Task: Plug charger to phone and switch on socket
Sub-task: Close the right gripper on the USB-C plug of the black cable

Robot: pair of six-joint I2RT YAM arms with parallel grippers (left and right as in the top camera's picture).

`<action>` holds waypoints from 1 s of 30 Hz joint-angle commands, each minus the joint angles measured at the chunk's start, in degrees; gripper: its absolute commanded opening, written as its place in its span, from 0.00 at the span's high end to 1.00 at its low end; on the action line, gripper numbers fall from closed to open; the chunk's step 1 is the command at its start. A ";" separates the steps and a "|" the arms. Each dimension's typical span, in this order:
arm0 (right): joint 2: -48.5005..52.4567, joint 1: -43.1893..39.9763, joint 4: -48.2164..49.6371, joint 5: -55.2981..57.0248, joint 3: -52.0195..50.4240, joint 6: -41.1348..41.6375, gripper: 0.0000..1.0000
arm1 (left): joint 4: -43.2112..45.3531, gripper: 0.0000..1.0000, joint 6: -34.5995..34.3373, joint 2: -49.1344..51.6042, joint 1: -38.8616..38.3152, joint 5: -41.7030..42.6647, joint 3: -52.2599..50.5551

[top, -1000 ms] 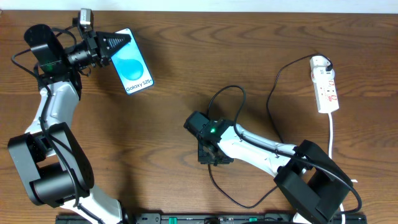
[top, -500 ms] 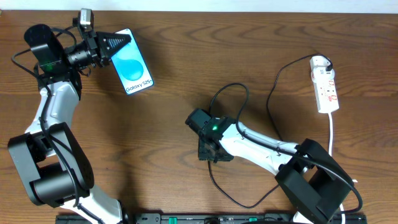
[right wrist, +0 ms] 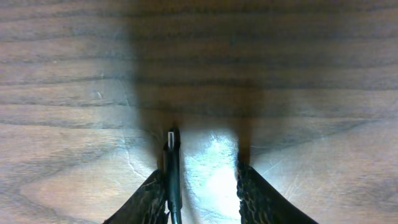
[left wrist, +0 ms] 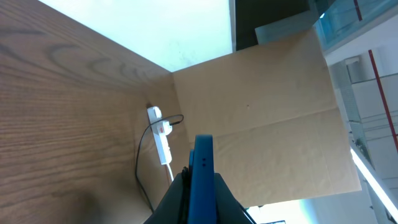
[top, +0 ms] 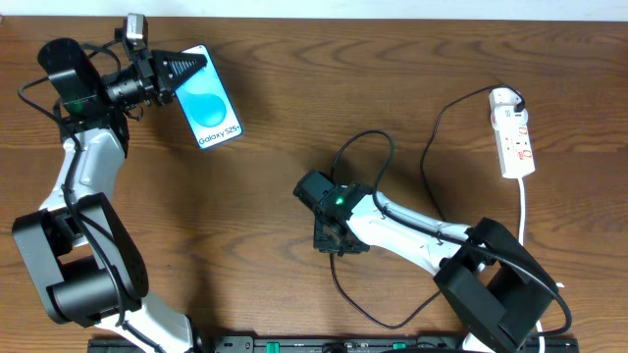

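Left: the left hand is clamping shut on one short end of the small rectangular phone with the bright blue screen and black edge. The phone's free end is pointing toward the middle of the brown wooden desk. We are able to tell that the phone is raised off the desk.

Centre: the right hand is pointing down at the desk, partly open with a clear gap. The thin black cable of the charger is lying against the inner face of one of the fingers, and its small connector tip is sticking out ahead. The other finger is not touching it, so nothing is gripped.

We are judging the step as picking up the connector end. The next move is calling for closing squarely on the cable just behind the tip, then carrying it to the phone.

Right: the white elongated socket with red marks is lying well apart, its switch not yet attended to.
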 commanded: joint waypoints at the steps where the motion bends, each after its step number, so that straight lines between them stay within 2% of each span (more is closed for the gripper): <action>1: 1.05 -0.35 -0.61 0.48 0.44 0.59 0.64 | 0.48 0.93 0.28 -1.60 0.24 1.16 0.52; 8: 1.05 -0.33 -1.18 0.09 0.44 0.59 0.61 | 0.48 0.93 0.28 -1.60 0.24 1.16 0.52; 20: 1.05 -0.28 -1.68 -0.59 0.44 0.61 0.64 | 0.48 0.93 0.28 -1.60 0.24 1.18 0.52; 24: 1.05 -0.28 -1.86 -0.59 0.44 0.79 0.68 | 0.48 0.93 0.26 -1.60 0.24 1.18 0.52; 30: 1.05 -0.28 -1.86 -0.85 0.44 0.83 0.81 | 0.48 0.93 0.07 -1.60 0.24 1.18 0.52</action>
